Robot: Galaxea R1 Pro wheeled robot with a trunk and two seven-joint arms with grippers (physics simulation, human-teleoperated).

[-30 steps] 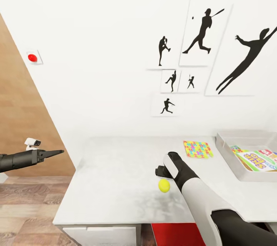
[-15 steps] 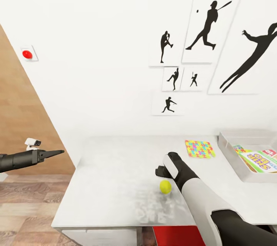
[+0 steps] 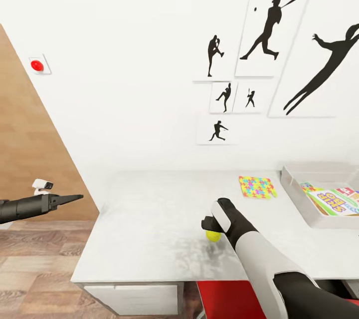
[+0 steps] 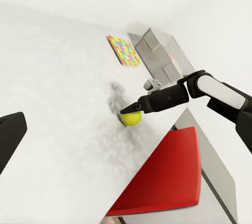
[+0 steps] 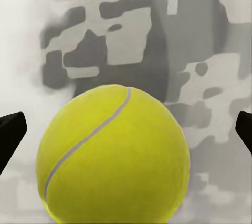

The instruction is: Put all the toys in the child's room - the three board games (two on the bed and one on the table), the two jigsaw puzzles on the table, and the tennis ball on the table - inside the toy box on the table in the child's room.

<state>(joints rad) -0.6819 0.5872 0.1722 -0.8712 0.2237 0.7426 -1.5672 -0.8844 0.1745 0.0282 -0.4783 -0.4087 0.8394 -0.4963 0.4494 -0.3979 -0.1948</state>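
Tennis ball (image 5: 113, 155) sits on the surface (image 3: 149, 229) right under my right end effector (image 3: 210, 227), between its spread fingers and not gripped. My left end effector (image 3: 70, 198) hangs well off to the left, beyond the surface edge, fingers spread on nothing. Beyond and right of the right end effector lies a jigsaw puzzle (image 3: 257, 186), then the toy box (image 3: 299, 199) with a board game (image 3: 333, 200) inside.
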